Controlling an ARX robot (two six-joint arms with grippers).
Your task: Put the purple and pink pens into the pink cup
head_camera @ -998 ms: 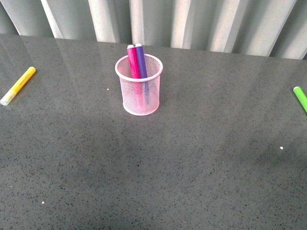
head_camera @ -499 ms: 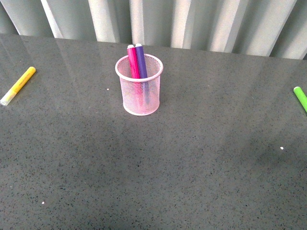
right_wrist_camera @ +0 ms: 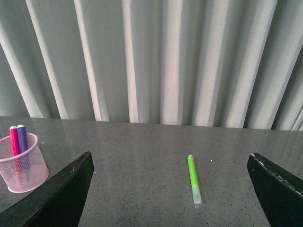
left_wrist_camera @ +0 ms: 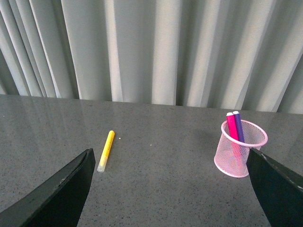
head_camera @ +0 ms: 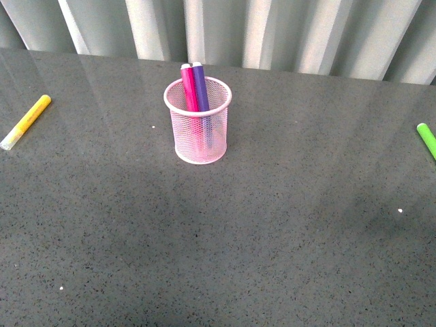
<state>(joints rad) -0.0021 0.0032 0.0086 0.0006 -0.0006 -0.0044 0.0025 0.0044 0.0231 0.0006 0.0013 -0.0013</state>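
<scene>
Both grippers stand with their jaws spread wide and nothing between them: the left gripper (left_wrist_camera: 170, 189) shows only two dark, flat-faced finger tips at the edges of its wrist view, and the right gripper (right_wrist_camera: 170, 189) looks the same. Neither arm appears in the front view.

The pink pen (head_camera: 189, 88) and the purple pen (head_camera: 199, 87) both stand inside the pink cup (head_camera: 198, 129), side by side and leaning toward its far rim, their tops poking above it. By that, the inserting looks finished; I judge nothing is left but to keep the arms clear.

The cup is pale wire mesh, round, with a solid rim. It stands upright on a dark speckled, faintly glossy table (head_camera: 272, 245). A yellow marker (head_camera: 26, 121) lies far left, a green marker (head_camera: 427, 139) far right, its cap probably translucent.
</scene>
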